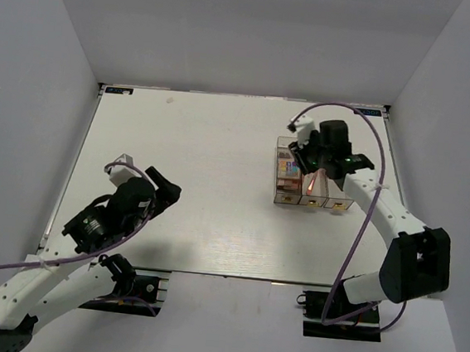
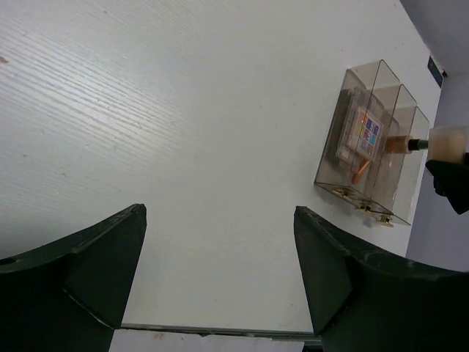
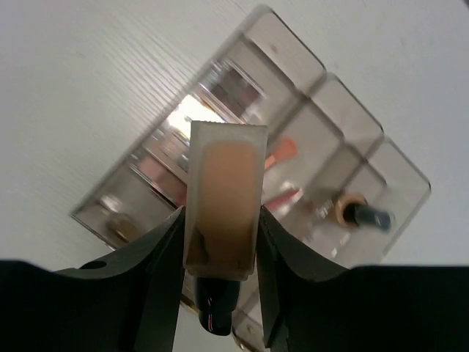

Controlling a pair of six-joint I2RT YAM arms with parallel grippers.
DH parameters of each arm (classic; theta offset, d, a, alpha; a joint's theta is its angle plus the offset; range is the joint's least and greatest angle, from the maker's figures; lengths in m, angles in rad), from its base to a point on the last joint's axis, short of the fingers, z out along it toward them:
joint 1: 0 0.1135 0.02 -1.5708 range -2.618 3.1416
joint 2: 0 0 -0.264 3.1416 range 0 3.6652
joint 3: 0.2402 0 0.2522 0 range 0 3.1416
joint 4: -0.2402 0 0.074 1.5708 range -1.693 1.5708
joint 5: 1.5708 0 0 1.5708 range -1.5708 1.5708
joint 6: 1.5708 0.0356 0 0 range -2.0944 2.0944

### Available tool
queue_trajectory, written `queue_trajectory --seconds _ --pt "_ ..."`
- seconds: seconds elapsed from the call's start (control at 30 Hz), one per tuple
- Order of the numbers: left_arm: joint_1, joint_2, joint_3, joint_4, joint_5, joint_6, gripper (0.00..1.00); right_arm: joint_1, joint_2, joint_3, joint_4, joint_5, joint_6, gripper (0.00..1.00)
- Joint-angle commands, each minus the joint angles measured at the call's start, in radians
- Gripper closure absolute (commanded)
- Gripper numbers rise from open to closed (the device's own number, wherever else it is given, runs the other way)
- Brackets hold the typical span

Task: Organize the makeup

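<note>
Currently gripped: the right gripper (image 3: 222, 224) is clamped on a tan rectangular foundation bottle (image 3: 223, 172) in a translucent pale casing, with 1 finger on each side.
Bottle axis: its long axis runs up-down in the right wrist view. The dark cap (image 3: 216, 312) is at the bottom of the frame and the flat base points away, toward the boxes.
Bottle place: right of centre in the overhead view, held over the row of 3 clear plastic organizer boxes (image 1: 311, 183). Whether it touches a rim I cannot tell.
Key relation: in the wrist view the bottle sits over the palette box and the edge of the middle one. The box holding the second tan bottle (image 3: 352, 211) lies to the lower right of the frame, so a shift that way before lowering looks likely.
Contents: flat eyeshadow palettes (image 3: 238, 84) fill the upper-left box, and a multicoloured palette (image 2: 364, 134) shows in the left wrist view. 2 thin pink-orange brushes (image 3: 281, 154) are in the middle box.
Left gripper (image 1: 161, 187): lower left of the overhead frame, jaws spread wide on nothing, well apart from the boxes. The right arm is far nearer.
Progress: probably near the end, since the held bottle looks like the last piece outside the boxes.
</note>
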Motion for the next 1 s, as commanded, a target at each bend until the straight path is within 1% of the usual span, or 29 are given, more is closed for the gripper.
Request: queue_trajectory --seconds 0.0,0.03,0.07,0.2,0.37,0.4,0.7,0.8,0.83,0.87,0.97 --pt "0.003 0.044 -0.011 0.116 0.042 0.053 0.09 -0.096 -0.071 -0.041 -0.03 0.036 0.045 1.0" --pt "0.003 0.055 -0.011 0.125 0.048 0.059 0.08 -0.114 -0.078 -0.067 -0.036 0.032 0.047 1.0" --pt "0.003 0.066 -0.01 0.136 0.052 0.072 0.09 -0.166 -0.093 -0.078 -0.039 0.03 0.048 1.0" --pt "0.003 0.115 -0.003 0.177 0.077 0.102 0.08 -0.233 -0.098 -0.11 -0.051 0.01 0.059 1.0" --pt "0.003 0.15 0.001 0.196 0.095 0.119 0.08 -0.3 -0.041 -0.113 -0.042 0.03 0.082 1.0" --pt "0.003 0.149 0.0 0.194 0.095 0.119 0.08 -0.334 -0.032 -0.112 -0.041 0.03 0.091 1.0" --pt "0.003 0.132 -0.023 0.202 0.1 0.11 0.08 -0.403 0.08 -0.096 -0.022 0.004 0.093 1.0" --pt "0.003 0.141 -0.019 0.199 0.103 0.111 0.08 -0.403 0.111 -0.082 -0.018 -0.013 0.093 0.94" --pt "0.003 0.143 -0.019 0.199 0.105 0.11 0.08 -0.403 0.119 -0.079 -0.018 -0.016 0.091 0.9" --pt "0.003 0.144 -0.019 0.2 0.105 0.111 0.09 -0.433 0.138 -0.069 -0.021 -0.027 0.091 0.87" --pt "0.003 0.146 -0.019 0.202 0.106 0.112 0.08 -0.437 0.18 -0.05 -0.042 -0.044 0.097 0.79"
